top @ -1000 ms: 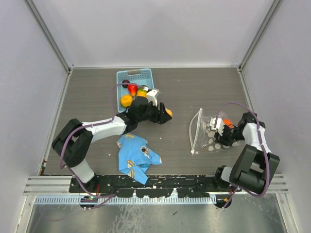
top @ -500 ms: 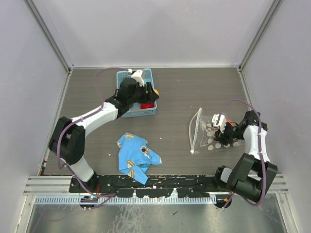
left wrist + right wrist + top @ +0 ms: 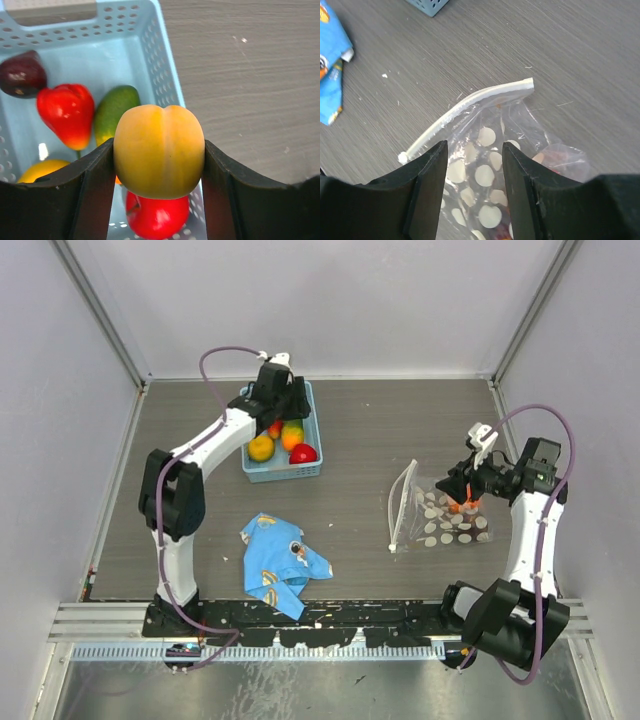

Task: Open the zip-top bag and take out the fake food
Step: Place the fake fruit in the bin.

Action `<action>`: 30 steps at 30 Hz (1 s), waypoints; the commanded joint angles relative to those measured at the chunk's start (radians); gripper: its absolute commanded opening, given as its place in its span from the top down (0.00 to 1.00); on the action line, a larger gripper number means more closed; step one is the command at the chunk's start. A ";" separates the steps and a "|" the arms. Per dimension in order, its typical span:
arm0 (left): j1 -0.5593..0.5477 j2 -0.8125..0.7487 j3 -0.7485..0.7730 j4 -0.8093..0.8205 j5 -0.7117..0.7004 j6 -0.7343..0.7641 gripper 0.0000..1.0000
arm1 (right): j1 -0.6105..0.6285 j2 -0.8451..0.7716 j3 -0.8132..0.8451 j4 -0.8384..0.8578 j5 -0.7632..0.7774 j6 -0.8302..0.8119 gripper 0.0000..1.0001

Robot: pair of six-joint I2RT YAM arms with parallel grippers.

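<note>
The zip-top bag (image 3: pixel 445 520) lies flat on the right of the table, its white zip strip (image 3: pixel 400 508) along the left edge. An orange piece of fake food (image 3: pixel 466 504) shows inside it. My right gripper (image 3: pixel 468 485) hovers over the bag, open and empty; in the right wrist view the gripper (image 3: pixel 474 165) has the dotted bag (image 3: pixel 490 170) below its jaws. My left gripper (image 3: pixel 283 405) is over the light blue basket (image 3: pixel 285 472), shut on a yellow-orange peach (image 3: pixel 159 150). Red (image 3: pixel 65 115), green (image 3: pixel 115 112) and dark purple (image 3: pixel 22 75) pieces lie in the basket.
A blue cartoon-print cloth (image 3: pixel 282 560) lies crumpled at the front centre-left; its edge shows in the right wrist view (image 3: pixel 330 60). The basket stands at the back left, near the back wall. Side walls close in the table.
My left gripper has carried the peach from the table's middle back to above the basket. My right gripper has lifted off the bag and its arm has swung farther back.
</note>
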 commanded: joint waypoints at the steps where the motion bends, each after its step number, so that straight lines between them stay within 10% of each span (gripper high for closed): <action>1: 0.016 0.082 0.169 -0.135 -0.102 0.043 0.85 | 0.003 -0.010 -0.024 0.151 -0.027 0.322 0.46; 11: 0.036 0.277 0.436 -0.245 -0.158 0.053 0.71 | 0.004 0.001 -0.060 0.214 -0.015 0.364 0.45; 17: 0.039 0.331 0.535 -0.258 -0.202 0.045 0.03 | 0.003 -0.004 -0.068 0.240 0.005 0.382 0.44; 21: 0.052 0.333 0.587 -0.281 -0.178 0.034 0.02 | 0.003 -0.019 -0.077 0.270 0.050 0.388 0.38; 25: 0.059 0.255 0.546 -0.264 -0.155 0.043 0.02 | -0.002 -0.016 -0.059 0.284 0.081 0.390 0.10; 30: 0.066 0.005 0.204 0.017 -0.021 0.056 0.02 | -0.037 0.058 -0.046 0.304 0.072 0.495 0.00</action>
